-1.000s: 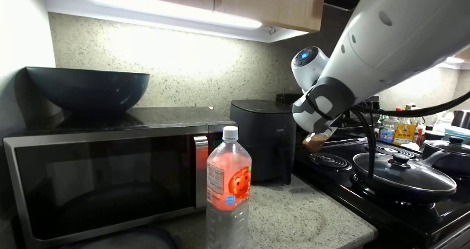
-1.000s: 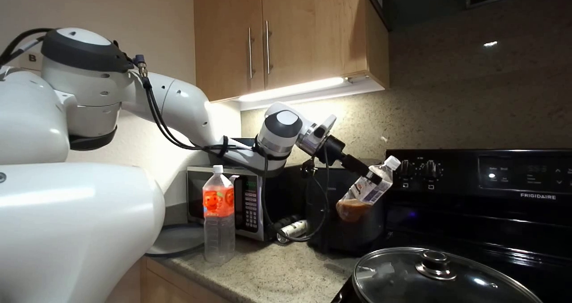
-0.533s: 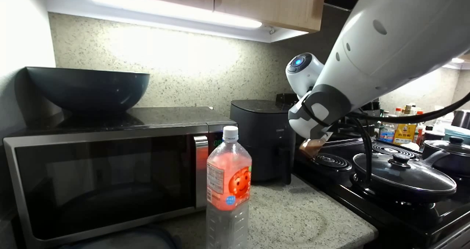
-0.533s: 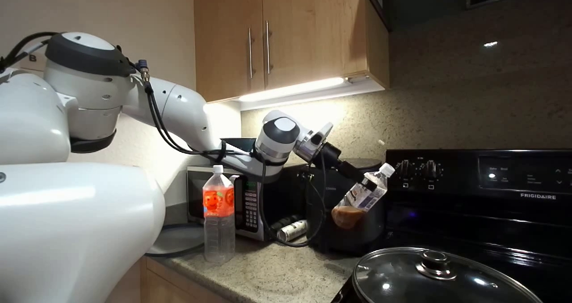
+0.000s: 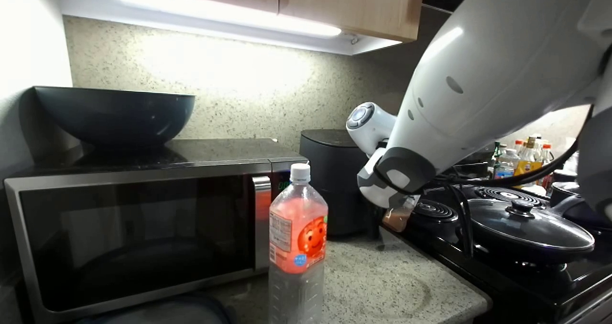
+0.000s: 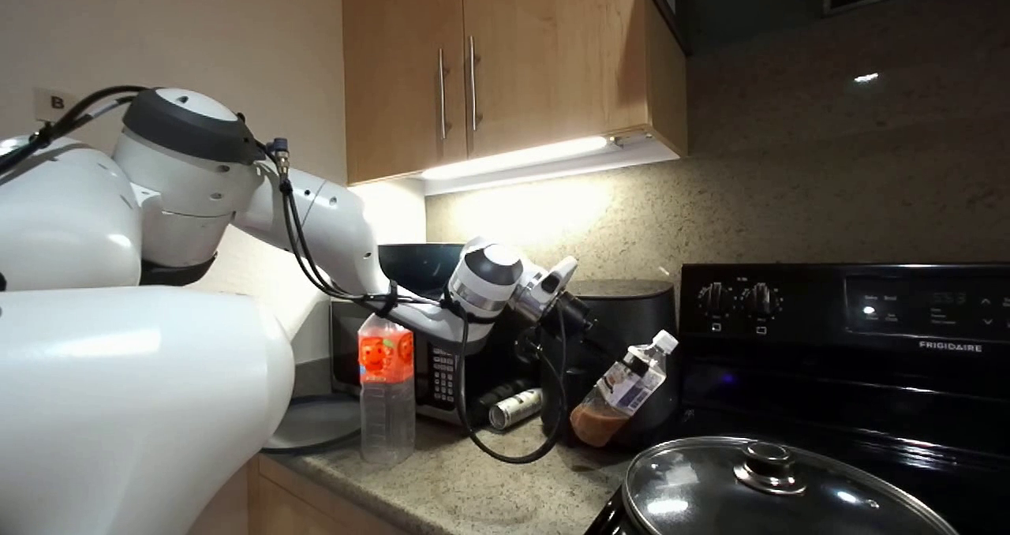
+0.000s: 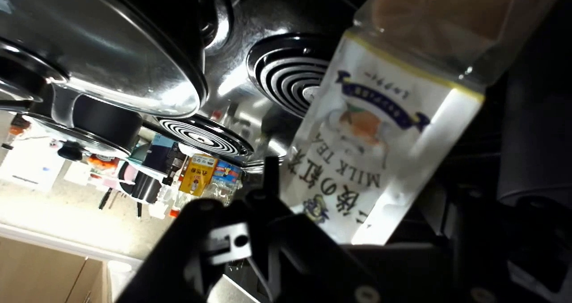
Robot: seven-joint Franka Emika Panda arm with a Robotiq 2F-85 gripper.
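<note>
Along the speckled wall (image 6: 789, 196) a black stove (image 6: 813, 314) adjoins the bench (image 6: 489, 488), where an air fryer (image 6: 651, 308) stands. Near it the tea bottle (image 6: 625, 387) hangs tilted, cap end up, gripped by the pincer (image 6: 636, 364) and seemingly clear of the bench. Grasp and lift look done; the bottle is not yet set down or let go.

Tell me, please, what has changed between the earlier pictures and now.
The hand and the tilted milk tea bottle in its grip have moved down and toward the picture's left in both exterior views. Nothing was newly gripped or let go. The orange-labelled bottle, the microwave and the lidded pan have stayed where they were.
</note>
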